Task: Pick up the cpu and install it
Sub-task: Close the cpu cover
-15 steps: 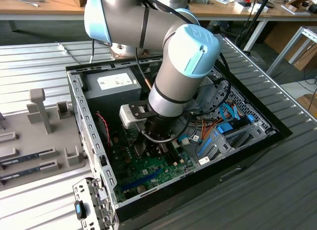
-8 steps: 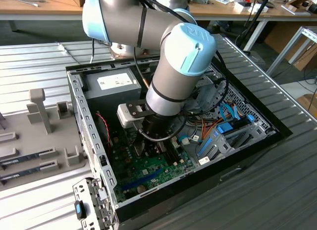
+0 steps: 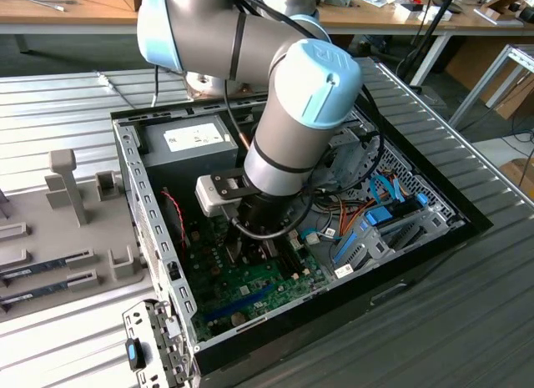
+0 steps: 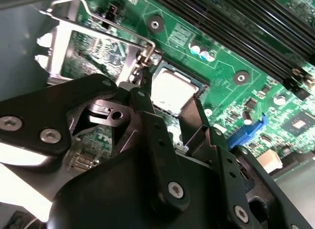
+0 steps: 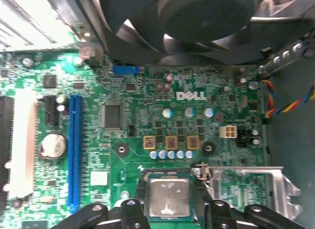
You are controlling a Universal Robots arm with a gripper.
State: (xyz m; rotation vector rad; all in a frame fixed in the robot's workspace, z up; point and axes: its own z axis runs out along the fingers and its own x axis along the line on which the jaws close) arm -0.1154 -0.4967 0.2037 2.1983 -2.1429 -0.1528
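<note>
The cpu (image 5: 169,199) (image 4: 173,87), a small square chip with a silvery top, lies flat in the socket of the green motherboard (image 5: 147,120) (image 4: 226,51) inside the open computer case (image 3: 400,263). My gripper (image 5: 170,188) (image 4: 167,93) hangs straight over it. One black finger (image 5: 139,194) is beside one edge of the chip and the other beside the opposite edge, but the jaws are not yet shut on it. The socket's metal retention frame (image 5: 251,187) (image 4: 93,47) is flipped open beside the socket. In the exterior view my wrist (image 3: 267,209) covers the socket.
A grey power-supply box (image 3: 188,142) sits at the case's back. A black fan (image 5: 197,22), a blue slot (image 5: 75,150) and coloured cables (image 3: 375,213) surround the socket. Memory sticks (image 3: 50,267) lie in a grey holder at the exterior view's left.
</note>
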